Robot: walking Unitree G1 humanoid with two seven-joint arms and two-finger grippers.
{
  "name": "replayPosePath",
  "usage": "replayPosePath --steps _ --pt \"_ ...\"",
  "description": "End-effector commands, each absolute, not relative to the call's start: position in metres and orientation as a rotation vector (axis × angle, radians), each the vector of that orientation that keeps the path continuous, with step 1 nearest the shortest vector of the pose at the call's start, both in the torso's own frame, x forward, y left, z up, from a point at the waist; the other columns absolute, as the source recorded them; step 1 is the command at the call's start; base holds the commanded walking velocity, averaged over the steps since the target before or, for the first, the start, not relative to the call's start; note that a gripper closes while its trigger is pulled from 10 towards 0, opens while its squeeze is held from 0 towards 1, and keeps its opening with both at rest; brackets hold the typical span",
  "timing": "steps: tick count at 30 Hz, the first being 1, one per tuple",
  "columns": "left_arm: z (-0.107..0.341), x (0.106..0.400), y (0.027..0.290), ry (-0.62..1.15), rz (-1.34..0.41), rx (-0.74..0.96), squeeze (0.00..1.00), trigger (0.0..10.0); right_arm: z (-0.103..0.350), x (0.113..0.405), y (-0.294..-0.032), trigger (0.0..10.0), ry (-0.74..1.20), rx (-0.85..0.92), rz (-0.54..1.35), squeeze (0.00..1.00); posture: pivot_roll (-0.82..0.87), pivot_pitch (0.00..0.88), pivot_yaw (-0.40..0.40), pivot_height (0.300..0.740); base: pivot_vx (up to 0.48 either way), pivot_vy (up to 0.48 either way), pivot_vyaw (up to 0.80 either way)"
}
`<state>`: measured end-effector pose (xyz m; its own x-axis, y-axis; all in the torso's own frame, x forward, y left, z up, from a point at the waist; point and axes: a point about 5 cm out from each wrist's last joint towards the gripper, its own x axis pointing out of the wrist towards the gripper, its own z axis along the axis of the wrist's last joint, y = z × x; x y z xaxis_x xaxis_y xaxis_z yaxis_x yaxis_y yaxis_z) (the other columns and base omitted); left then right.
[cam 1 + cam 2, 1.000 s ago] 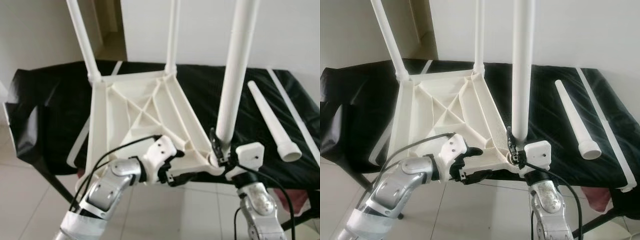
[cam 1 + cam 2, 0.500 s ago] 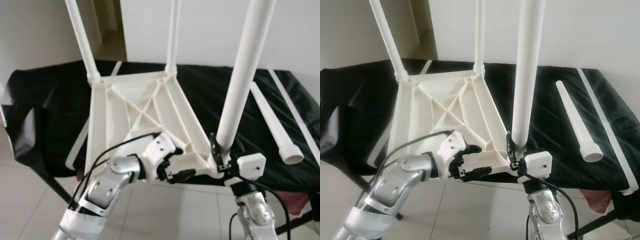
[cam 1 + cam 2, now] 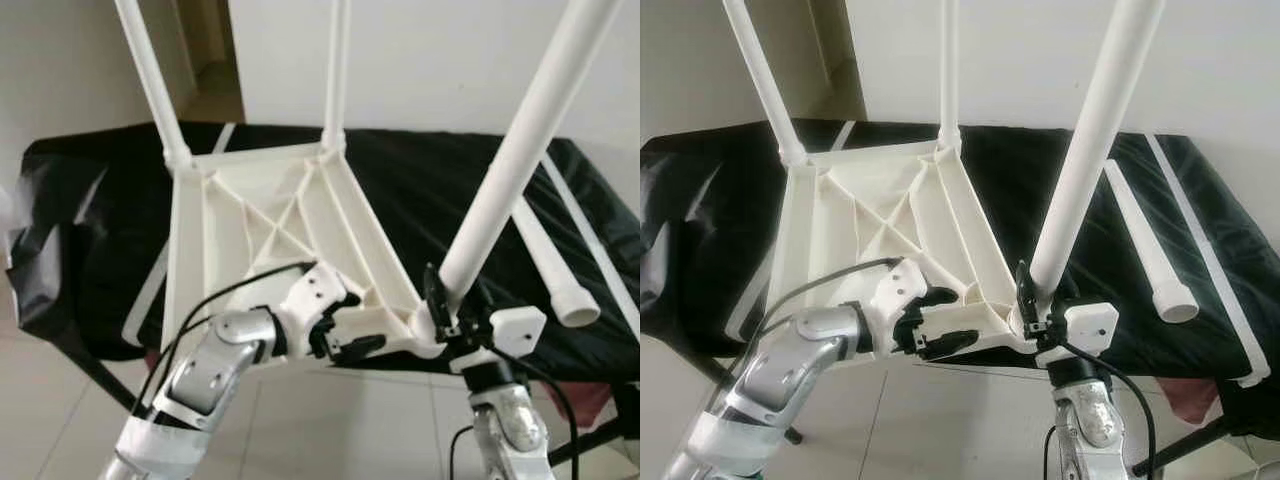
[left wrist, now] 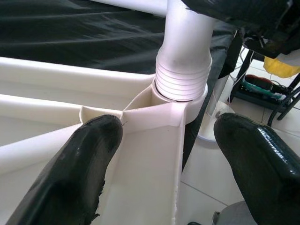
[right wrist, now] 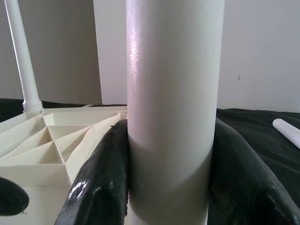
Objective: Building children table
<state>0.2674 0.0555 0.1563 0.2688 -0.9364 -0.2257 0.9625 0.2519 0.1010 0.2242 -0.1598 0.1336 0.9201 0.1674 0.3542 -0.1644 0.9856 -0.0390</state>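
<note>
The upturned white tabletop (image 3: 270, 230) is lain on the black-covered table (image 3: 90, 200). Its near rim is straddled by the left end effector (image 3: 352, 345), fingers apart. The tilted leg (image 3: 1090, 150) is clamped at its socket by the right end effector (image 3: 1033, 300). A loose leg (image 3: 1145, 245) is seen beside it.

Both head cameras looked forward and down over the upturned table top (image 3: 280, 220). Each wrist camera sat close along its own fingers; all views shared the near-right leg (image 5: 171, 112).
</note>
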Motion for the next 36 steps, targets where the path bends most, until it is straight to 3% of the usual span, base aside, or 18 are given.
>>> replayPosePath --steps 1,11,14,16,25,32,36 --pt "0.162 0.273 0.058 0.111 -1.218 0.254 0.00 10.0 0.107 0.219 -0.159 10.0 -0.222 -0.054 0.207 0.00 0.01 0.059 0.026 0.740 0.000 0.000 0.00" --pt "0.165 0.274 0.059 0.102 -1.211 0.248 0.00 10.0 0.097 0.215 -0.160 10.0 -0.193 -0.101 0.238 0.00 0.01 0.058 0.023 0.740 0.000 0.000 0.00" --pt "0.165 0.275 0.060 0.101 -1.209 0.248 0.00 10.0 0.096 0.216 -0.162 10.0 -0.183 -0.037 0.209 0.00 0.01 0.056 0.022 0.740 0.000 0.000 0.00" --pt "0.167 0.276 0.060 0.097 -1.206 0.248 0.00 10.0 0.093 0.218 -0.166 10.0 -0.156 0.101 0.154 0.00 0.01 0.055 0.024 0.740 0.000 0.000 0.00" --pt "0.167 0.277 0.061 0.097 -1.206 0.254 0.00 10.0 0.091 0.221 -0.169 10.0 -0.145 0.169 0.116 0.00 0.02 0.051 0.029 0.740 0.000 0.000 0.00" --pt "0.168 0.277 0.060 0.097 -1.208 0.255 0.00 10.0 0.089 0.222 -0.167 10.0 -0.135 0.149 0.124 0.00 0.02 0.048 0.028 0.740 0.000 0.000 0.00" --pt "0.168 0.277 0.061 0.096 -1.204 0.258 0.00 10.0 0.094 0.226 -0.164 10.0 -0.145 0.115 0.026 0.00 0.02 0.043 0.022 0.740 0.000 0.000 0.00"
